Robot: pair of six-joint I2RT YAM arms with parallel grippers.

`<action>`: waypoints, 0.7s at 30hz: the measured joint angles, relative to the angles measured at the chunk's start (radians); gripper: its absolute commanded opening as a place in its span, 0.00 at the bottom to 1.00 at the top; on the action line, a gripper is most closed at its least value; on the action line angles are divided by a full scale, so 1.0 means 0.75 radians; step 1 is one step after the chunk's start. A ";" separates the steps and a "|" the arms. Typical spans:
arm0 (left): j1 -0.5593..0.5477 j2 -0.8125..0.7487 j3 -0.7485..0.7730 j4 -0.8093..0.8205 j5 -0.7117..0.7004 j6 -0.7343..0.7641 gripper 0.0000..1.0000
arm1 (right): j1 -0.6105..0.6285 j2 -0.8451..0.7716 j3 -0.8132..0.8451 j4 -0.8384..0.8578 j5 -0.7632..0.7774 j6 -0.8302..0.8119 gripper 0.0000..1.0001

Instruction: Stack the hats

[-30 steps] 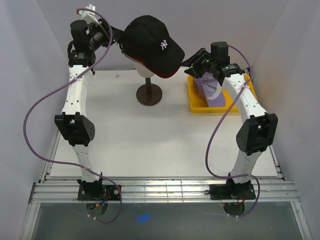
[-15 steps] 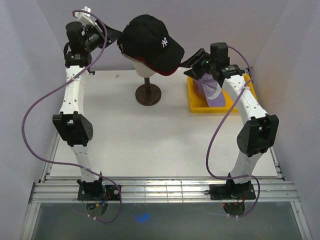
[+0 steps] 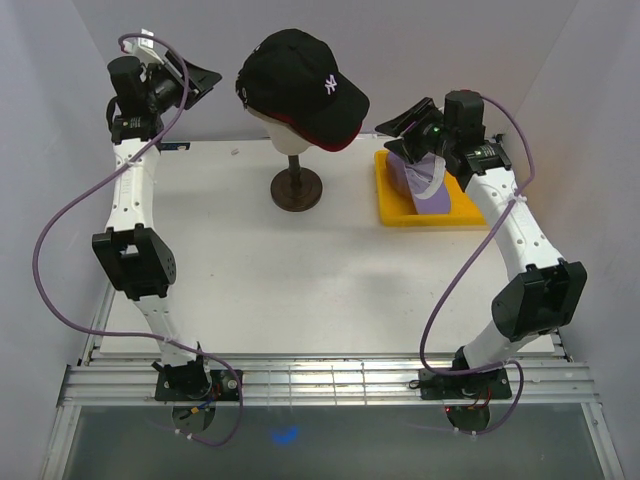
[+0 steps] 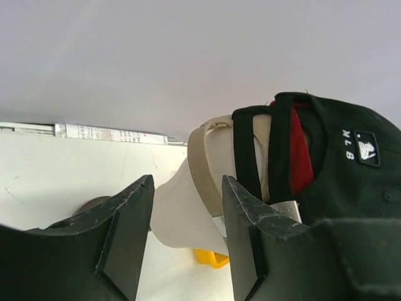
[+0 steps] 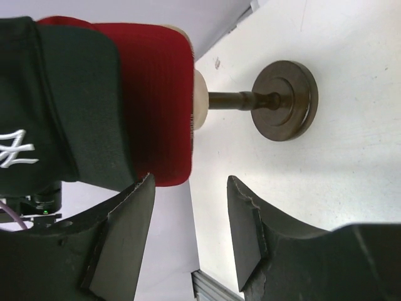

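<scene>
A black fabric cap [image 3: 300,85] with a curved brim covers a beige cap [image 5: 156,94] on the smooth beige mannequin head [image 4: 178,213], far centre. Its long axis runs left to right and the brim points right, slightly near. A lavender cap [image 3: 420,185] lies in the yellow tray [image 3: 392,207]. The left fingers [image 4: 125,232] and right fingers [image 5: 122,232] are released and empty.

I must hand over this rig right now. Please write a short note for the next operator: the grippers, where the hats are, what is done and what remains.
Left gripper: open, empty, raised to the left of the mannequin head, clear of the caps.
Right gripper: open, empty, close to the brims, gripping nothing.
Hats: the black cap sits over the beige cap on the head. The lavender cap lies in the yellow tray on the right.
Done: black stacked on beige.
Left: the lavender cap probably goes on the stack next.
</scene>
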 measured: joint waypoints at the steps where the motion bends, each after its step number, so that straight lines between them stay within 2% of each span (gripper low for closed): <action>1: 0.000 -0.008 -0.016 -0.001 0.000 -0.005 0.57 | -0.007 -0.013 -0.001 0.002 0.009 0.000 0.56; 6: 0.003 -0.120 -0.234 0.017 -0.015 -0.053 0.56 | -0.096 -0.021 0.021 0.007 0.007 -0.058 0.55; 11: 0.009 -0.321 -0.574 0.018 -0.032 -0.083 0.56 | -0.235 0.100 0.215 -0.122 0.053 -0.279 0.55; 15: 0.011 -0.505 -0.828 0.038 -0.028 -0.114 0.55 | -0.258 0.207 0.329 -0.209 0.103 -0.496 0.53; 18: 0.008 -0.612 -0.959 0.056 -0.022 -0.133 0.55 | -0.241 0.273 0.322 -0.253 0.133 -0.651 0.55; 21: 0.004 -0.701 -1.072 0.060 -0.015 -0.142 0.55 | -0.225 0.296 0.208 -0.242 0.163 -0.788 0.55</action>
